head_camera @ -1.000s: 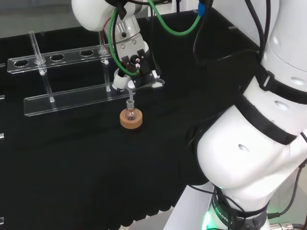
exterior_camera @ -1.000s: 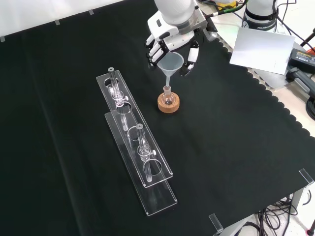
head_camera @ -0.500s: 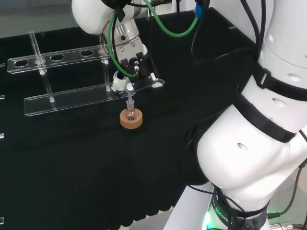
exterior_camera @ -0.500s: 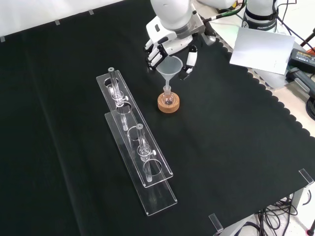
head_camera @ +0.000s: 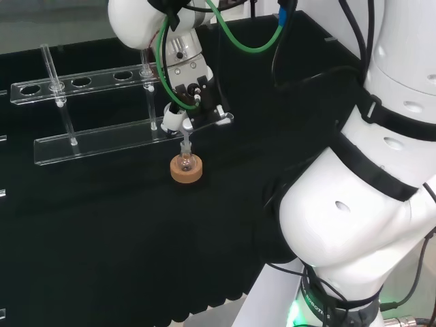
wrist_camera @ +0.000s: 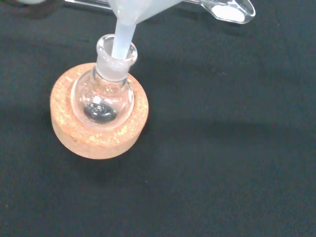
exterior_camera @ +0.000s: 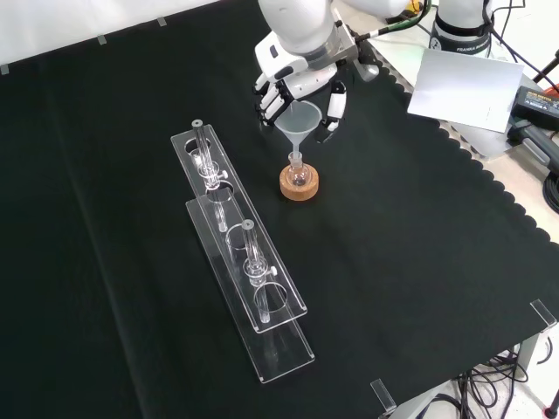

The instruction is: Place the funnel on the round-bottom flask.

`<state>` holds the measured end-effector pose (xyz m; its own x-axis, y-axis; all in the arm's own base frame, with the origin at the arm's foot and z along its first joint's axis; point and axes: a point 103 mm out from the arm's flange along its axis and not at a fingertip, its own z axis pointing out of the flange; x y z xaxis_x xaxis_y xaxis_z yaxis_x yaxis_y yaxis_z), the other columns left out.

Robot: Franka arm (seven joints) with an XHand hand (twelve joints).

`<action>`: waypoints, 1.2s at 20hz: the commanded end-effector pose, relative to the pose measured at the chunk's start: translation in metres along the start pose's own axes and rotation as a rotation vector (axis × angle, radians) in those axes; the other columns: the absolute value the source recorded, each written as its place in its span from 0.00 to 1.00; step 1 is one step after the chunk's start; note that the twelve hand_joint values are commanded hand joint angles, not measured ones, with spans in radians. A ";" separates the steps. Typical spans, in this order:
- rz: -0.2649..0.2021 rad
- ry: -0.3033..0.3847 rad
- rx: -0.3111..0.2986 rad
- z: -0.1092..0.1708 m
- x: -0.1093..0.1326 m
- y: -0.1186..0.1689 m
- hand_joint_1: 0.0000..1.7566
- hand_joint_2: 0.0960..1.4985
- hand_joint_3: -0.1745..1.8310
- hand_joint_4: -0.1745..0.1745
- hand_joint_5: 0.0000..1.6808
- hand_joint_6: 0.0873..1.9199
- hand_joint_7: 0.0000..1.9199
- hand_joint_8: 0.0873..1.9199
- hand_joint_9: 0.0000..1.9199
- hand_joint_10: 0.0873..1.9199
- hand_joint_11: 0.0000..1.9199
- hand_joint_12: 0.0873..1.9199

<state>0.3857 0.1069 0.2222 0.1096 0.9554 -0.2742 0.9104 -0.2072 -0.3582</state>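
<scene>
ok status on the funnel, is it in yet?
Hand shut on funnel. Funnel stem in the neck of round-bottom flask, flask seated on cork ring. Test-tube rack stands apart, nothing in the way.

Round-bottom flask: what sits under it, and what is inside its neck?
The round-bottom flask rests in a cork ring on the black cloth. The funnel stem enters its neck. How deep the tip goes cannot be seen.
</scene>
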 end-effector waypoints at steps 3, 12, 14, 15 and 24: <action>-0.004 -0.001 0.015 0.013 0.005 0.006 0.41 0.54 0.34 0.39 0.38 0.29 0.32 0.38 0.51 0.29 0.27 0.66; -0.013 0.002 0.035 0.019 0.008 0.009 0.40 0.54 0.34 0.37 0.37 0.29 0.31 0.38 0.50 0.29 0.27 0.66; -0.014 0.000 0.038 0.019 0.007 0.008 0.40 0.54 0.34 0.37 0.37 0.29 0.31 0.38 0.50 0.29 0.27 0.66; -0.014 -0.001 0.039 0.019 0.007 0.008 0.40 0.54 0.34 0.37 0.37 0.29 0.31 0.38 0.50 0.29 0.27 0.66; -0.021 -0.003 0.046 0.022 0.008 0.009 0.40 0.54 0.34 0.35 0.35 0.29 0.30 0.38 0.47 0.29 0.27 0.66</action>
<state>0.3859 0.1069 0.2003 0.0988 0.9578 -0.2699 0.8941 -0.2045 -0.3985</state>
